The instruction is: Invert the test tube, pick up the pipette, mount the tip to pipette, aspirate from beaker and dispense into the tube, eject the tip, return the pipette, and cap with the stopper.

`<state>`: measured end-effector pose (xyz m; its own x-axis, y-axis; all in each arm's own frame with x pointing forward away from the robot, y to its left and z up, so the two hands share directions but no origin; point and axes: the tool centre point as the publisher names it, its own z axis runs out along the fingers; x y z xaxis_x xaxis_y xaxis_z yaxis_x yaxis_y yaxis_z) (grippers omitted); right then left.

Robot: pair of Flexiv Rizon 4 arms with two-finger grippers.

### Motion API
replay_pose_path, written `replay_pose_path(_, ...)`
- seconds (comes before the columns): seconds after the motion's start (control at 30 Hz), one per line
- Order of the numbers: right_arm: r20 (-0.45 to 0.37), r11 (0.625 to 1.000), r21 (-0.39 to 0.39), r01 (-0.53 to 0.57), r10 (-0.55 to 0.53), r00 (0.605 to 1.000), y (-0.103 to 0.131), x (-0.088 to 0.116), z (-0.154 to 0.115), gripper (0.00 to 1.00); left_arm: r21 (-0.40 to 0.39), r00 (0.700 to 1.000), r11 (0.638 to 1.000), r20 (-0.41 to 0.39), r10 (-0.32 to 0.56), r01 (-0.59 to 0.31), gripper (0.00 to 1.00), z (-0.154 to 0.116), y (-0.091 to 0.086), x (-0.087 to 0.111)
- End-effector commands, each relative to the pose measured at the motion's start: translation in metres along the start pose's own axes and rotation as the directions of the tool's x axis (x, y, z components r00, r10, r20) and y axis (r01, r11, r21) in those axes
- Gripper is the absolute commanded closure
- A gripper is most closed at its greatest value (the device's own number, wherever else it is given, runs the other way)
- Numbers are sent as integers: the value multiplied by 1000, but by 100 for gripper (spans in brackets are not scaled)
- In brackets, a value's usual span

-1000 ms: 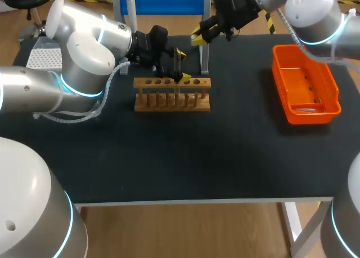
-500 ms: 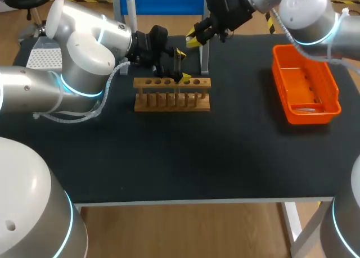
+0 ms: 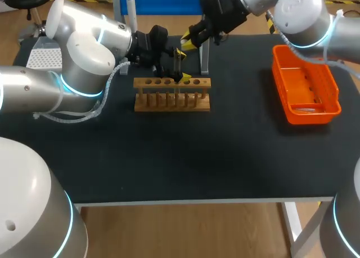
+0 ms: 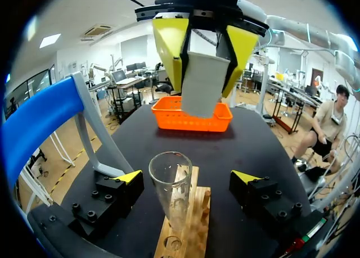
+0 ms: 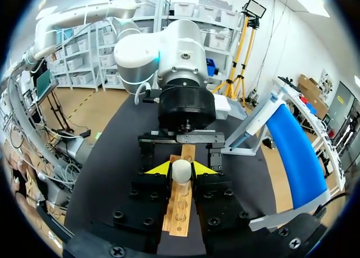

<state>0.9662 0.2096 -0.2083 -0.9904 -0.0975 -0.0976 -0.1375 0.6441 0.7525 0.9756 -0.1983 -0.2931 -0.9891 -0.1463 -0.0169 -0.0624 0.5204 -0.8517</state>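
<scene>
Right gripper (image 3: 188,40), upper middle, pinches the white stopper (image 4: 200,92) near the test tube (image 4: 170,185). Left gripper (image 4: 185,178) is spread wide around that tube without touching it. The tube stands upright in the wooden rack (image 3: 171,100).

Head view overhead; wrist views face each other across the tube (image 4: 170,185).

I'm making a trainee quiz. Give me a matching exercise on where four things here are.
Column one:
1. clear glass test tube
2. white tapered stopper
3. orange plastic bin
4. left gripper

Column two:
A. right side of the table
B. open around the tube
C. standing in the wooden rack
D. held in the right gripper

Pairs: 1-C, 2-D, 3-A, 4-B.
</scene>
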Motion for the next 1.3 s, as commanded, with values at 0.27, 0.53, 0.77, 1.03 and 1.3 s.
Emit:
replay_pose_path(0.27, -9, 1000, 8, -1, 1, 1000, 1, -2, 8, 100, -1, 1000, 1000, -3, 0, 0, 0, 0, 0, -1)
replay_pose_path(0.53, -18, 1000, 11, -3, 3, 1000, 1, -3, 14, 100, -1, 1000, 1000, -3, 0, 0, 0, 0, 0, -1)
replay_pose_path(0.77, -24, 1000, 14, -4, 4, 1000, 0, -2, 18, 100, -1, 1000, 1000, -3, 0, 0, 0, 0, 0, -1)
replay_pose_path(1.03, -29, 1000, 27, -2, 3, 1000, -3, -1, 23, 100, -1, 1000, 1000, -3, 0, 0, 0, 0, 0, -1)
replay_pose_path(1.3, -31, 999, 43, -3, 5, 1000, -7, 0, 26, 100, -1, 1000, 1000, -3, 0, 0, 0, 0, 0, -1)
